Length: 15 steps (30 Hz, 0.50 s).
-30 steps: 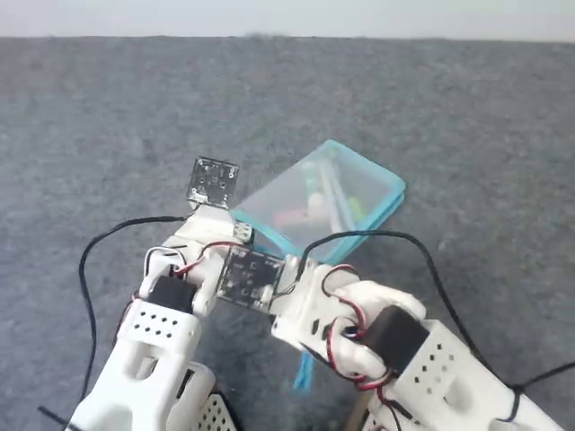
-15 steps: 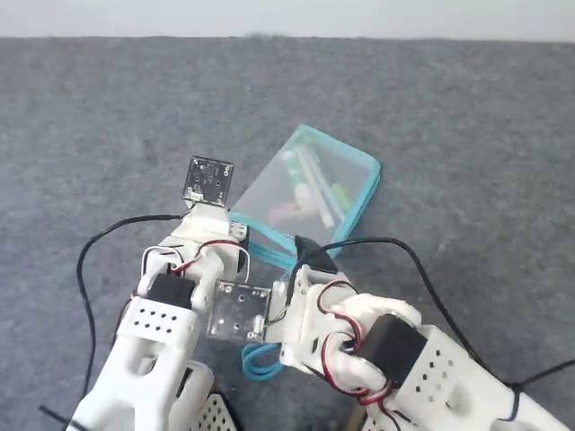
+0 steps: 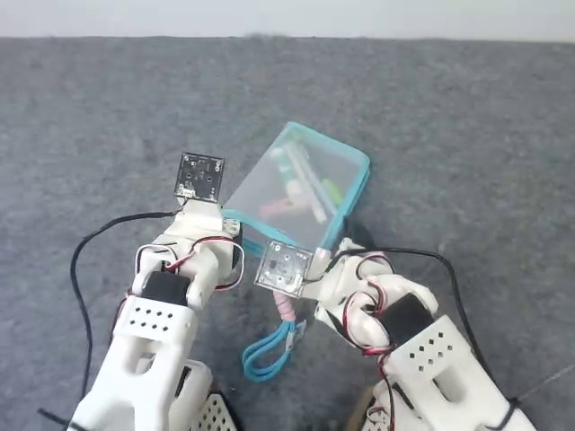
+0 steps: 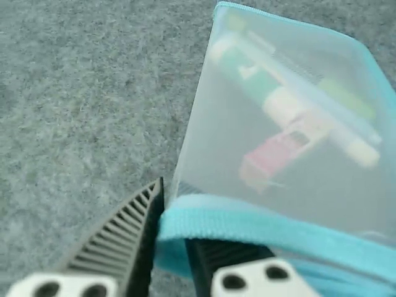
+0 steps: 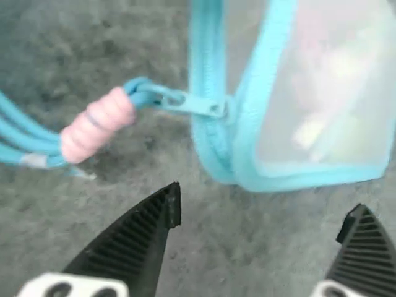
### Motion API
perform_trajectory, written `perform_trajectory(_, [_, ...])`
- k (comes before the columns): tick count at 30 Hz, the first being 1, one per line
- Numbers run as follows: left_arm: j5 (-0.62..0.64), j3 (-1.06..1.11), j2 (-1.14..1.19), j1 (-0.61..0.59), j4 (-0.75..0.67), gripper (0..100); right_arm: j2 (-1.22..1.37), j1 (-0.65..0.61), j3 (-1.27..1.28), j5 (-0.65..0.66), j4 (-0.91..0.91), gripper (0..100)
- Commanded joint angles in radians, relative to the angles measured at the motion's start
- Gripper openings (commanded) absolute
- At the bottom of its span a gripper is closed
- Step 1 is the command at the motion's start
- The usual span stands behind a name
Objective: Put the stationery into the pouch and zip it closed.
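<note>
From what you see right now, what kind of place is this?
Probably a robot test bench: a grey felt-like mat, a pale wall behind, and two white arms at a clear pouch.

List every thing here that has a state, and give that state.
pouch, flat on the table, zip looks closed
stationery, inside the pouch
zipper pull, at the pouch's corner end
left end effector, shut on the pouch's edge
right end effector, open, holding nothing
</note>
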Motion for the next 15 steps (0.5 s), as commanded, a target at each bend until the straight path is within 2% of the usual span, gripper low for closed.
perform_trajectory(1, [0.018,-0.067,0.003,-0.014,0.008,1,-0.002,0.005,-0.006,-0.017,-0.111,38.0])
perform_trajectory(10, [0.018,-0.062,0.003,0.014,0.009,1,0.225,0.002,-0.015,-0.051,-0.312,38.0])
perform_trajectory(15, [0.018,-0.061,0.003,0.017,0.009,1,0.289,0.005,-0.089,-0.055,-0.326,37.9])
